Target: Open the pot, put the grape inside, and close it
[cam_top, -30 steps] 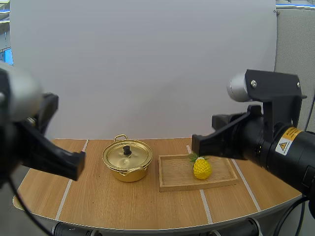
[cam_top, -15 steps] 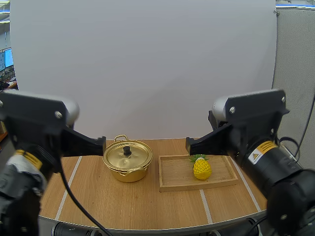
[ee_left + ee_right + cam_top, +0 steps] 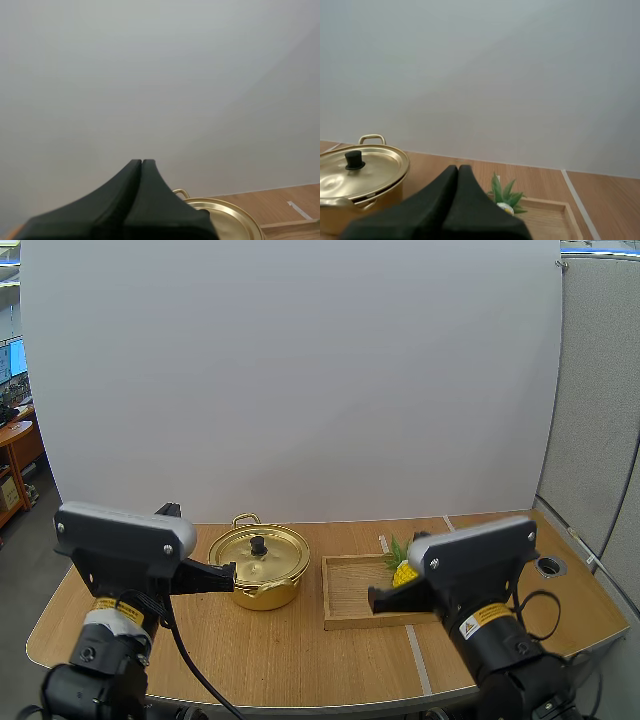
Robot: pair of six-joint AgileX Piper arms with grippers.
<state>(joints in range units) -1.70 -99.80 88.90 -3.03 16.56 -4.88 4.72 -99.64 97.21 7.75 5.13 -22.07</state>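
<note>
A gold pot (image 3: 259, 567) with its lid on and a black knob (image 3: 258, 543) stands left of centre on the table. To its right lies a wooden tray (image 3: 345, 590) holding a yellow pineapple-shaped fruit with green leaves (image 3: 400, 562), partly hidden behind my right arm. My left gripper (image 3: 226, 578) is shut, its tip close to the pot's left side. My right gripper (image 3: 378, 598) is shut over the tray's front part. In the left wrist view the shut fingers (image 3: 142, 163) point up beside the lid (image 3: 227, 220). The right wrist view has shut fingers (image 3: 458, 169) between the pot (image 3: 362, 172) and the fruit's leaves (image 3: 505, 192).
The wooden table (image 3: 290, 650) has pale tape lines, one running forward from the tray (image 3: 418, 655). A small round hole (image 3: 549, 565) sits near the table's right edge. Bare tabletop lies in front of the pot and tray.
Both arms have dropped and drawn back toward the table's near edge. Their grippers now sit low, the left by the pot, the right over the tray, hiding part of the fruit.
</note>
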